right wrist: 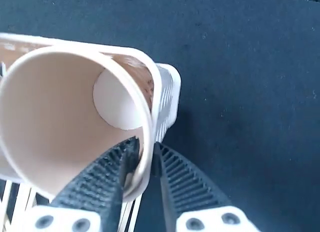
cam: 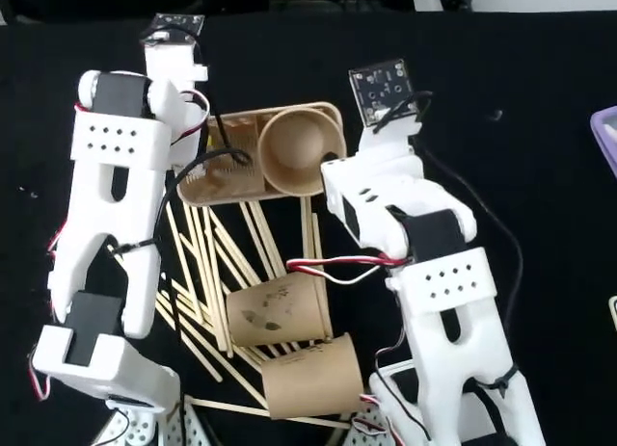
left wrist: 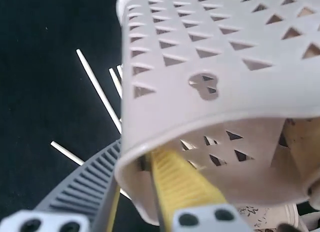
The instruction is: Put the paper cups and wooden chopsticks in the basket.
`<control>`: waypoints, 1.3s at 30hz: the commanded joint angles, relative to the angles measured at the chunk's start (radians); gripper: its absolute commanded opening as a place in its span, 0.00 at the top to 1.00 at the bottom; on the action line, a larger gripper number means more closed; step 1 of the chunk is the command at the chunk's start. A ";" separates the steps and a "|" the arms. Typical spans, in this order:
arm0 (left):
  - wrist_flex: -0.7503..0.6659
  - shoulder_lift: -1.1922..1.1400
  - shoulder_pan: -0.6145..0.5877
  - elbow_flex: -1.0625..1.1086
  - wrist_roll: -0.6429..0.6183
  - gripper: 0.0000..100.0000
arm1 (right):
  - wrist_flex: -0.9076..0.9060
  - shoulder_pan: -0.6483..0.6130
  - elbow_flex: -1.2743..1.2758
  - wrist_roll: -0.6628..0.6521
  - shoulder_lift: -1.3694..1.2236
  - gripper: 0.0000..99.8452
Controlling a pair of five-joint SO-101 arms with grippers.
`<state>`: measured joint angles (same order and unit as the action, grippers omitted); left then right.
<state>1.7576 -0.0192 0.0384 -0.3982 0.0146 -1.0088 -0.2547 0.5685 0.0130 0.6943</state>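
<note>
Chopsticks [cam: 214,292] of pale wood lie fanned out on the black table [cam: 540,99] between the two arms. Among them we see two loose cups on their sides: the printed cup [cam: 280,313] nearer the basket, and the plain cup [cam: 313,379] just beside it, toward the arm bases. The basket [cam: 227,171] sits at the far end of the heap, with the ends of several sticks running up to its near edge. The left gripper [left wrist: 136,159] is at one end of the basket. Its yellow finger is inside and its grey finger outside, and the perforated wall is pinched between them, so we count it as clamped on the basket. The right gripper [right wrist: 145,147] is closed on the rim of the held cup [right wrist: 60,122], with one black finger inside the mouth and the other outside. We find that cup over the basket's other end, away from the left gripper, its open mouth turned up toward the high camera. Whether its base rests on the basket's floor we cannot tell from these angles. A lilac object [cam: 605,138] shows at the table's edge, well apart from the arms and the basket.
</note>
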 commanded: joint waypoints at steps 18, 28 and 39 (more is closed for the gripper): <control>0.000 -0.330 -0.173 -0.490 0.041 0.92 | 0.023 0.021 -0.496 -0.026 -0.453 0.99; -0.040 -0.345 -0.157 -0.641 0.043 0.97 | 0.100 0.018 -0.541 -0.046 -0.483 0.99; -0.043 -0.477 -0.165 -0.641 0.043 0.97 | 0.101 0.015 -0.532 -0.046 -0.547 0.99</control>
<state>1.7192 -0.4718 -0.1105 -0.9828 0.0483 -0.9152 -0.2578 0.0637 -0.0238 0.1665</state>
